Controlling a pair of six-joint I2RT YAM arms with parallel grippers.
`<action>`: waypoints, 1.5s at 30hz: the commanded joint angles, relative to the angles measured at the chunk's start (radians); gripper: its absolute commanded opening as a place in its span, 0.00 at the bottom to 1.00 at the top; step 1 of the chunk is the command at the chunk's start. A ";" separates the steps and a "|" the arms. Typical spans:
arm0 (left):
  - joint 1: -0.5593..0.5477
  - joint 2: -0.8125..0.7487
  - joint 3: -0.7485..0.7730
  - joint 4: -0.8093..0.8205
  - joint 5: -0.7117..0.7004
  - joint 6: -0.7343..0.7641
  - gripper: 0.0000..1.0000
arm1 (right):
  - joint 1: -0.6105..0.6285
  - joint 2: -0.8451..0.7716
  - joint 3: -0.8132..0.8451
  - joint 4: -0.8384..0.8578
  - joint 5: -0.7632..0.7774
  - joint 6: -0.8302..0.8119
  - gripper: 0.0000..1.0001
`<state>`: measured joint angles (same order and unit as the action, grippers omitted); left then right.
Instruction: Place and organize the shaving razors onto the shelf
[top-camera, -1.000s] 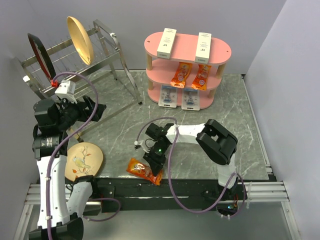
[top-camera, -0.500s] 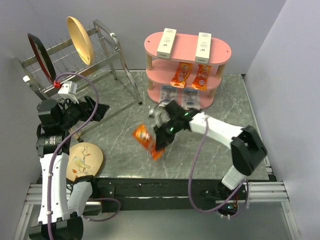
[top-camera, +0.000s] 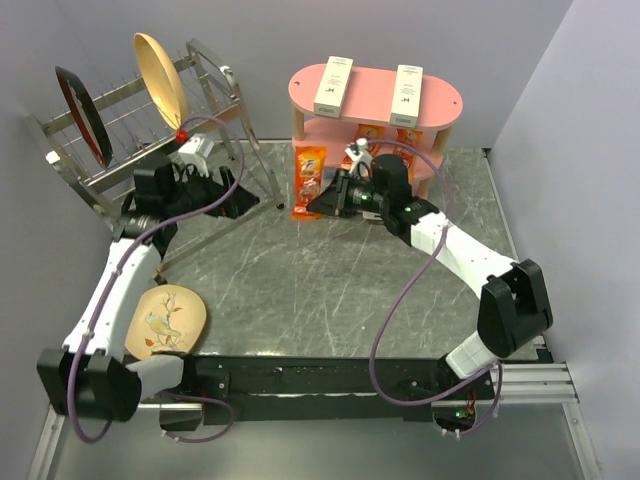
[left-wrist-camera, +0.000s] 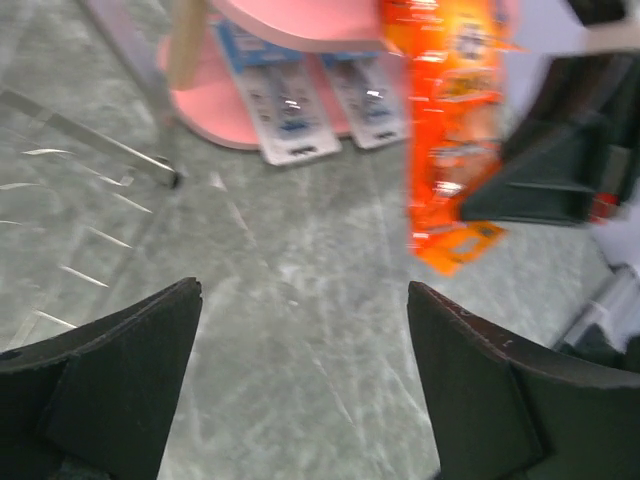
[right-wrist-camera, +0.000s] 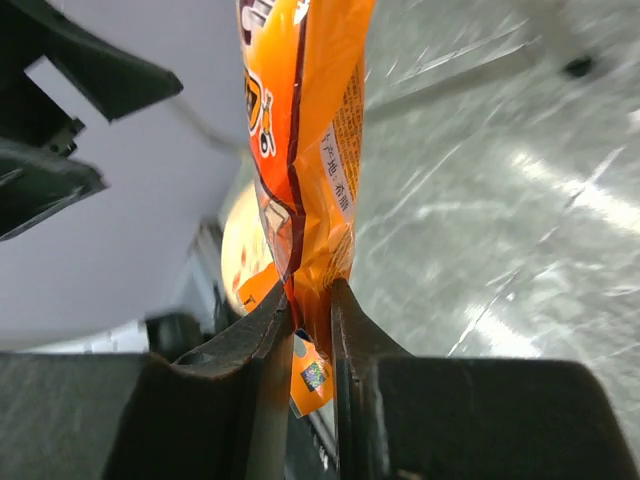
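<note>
The pink three-tier shelf (top-camera: 370, 95) stands at the back centre. In the left wrist view two blister-packed shaving razors (left-wrist-camera: 285, 110) (left-wrist-camera: 365, 95) lie side by side on the shelf's bottom board (left-wrist-camera: 215, 115). In the top view my right arm hides them. My right gripper (top-camera: 320, 203) (right-wrist-camera: 312, 300) is shut on an orange snack packet (top-camera: 308, 178) (right-wrist-camera: 300, 120) and holds it upright beside the shelf's left front post. The packet also hangs in the left wrist view (left-wrist-camera: 450, 130). My left gripper (top-camera: 245, 200) (left-wrist-camera: 303, 290) is open and empty above the table, left of the packet.
Two white boxes (top-camera: 333, 85) (top-camera: 406, 90) stand on the top board. Orange packets (top-camera: 373, 128) lie on the middle tier. A wire dish rack (top-camera: 130, 130) with a yellow plate (top-camera: 160, 75) and a dark plate (top-camera: 75, 110) stands back left. A patterned plate (top-camera: 165, 318) lies front left.
My right arm swung from the table's near edge to the shelf, carrying the orange packet with it. My left arm reached forward and right, toward the shelf.
</note>
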<state>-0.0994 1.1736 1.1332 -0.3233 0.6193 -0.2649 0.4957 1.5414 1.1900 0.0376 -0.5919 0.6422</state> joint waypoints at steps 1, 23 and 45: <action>0.001 0.063 0.086 -0.014 -0.101 0.070 0.86 | -0.048 -0.064 -0.113 0.356 0.064 0.207 0.00; -0.215 0.274 -0.012 0.296 -0.010 -0.002 0.01 | -0.063 0.112 0.013 0.300 0.170 0.384 0.04; -0.332 0.455 0.028 0.532 -0.089 -0.051 0.01 | -0.068 0.207 0.120 0.197 0.196 0.376 0.18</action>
<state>-0.4210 1.6081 1.1164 0.1337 0.5480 -0.3050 0.4316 1.7355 1.2613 0.2405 -0.4244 1.0275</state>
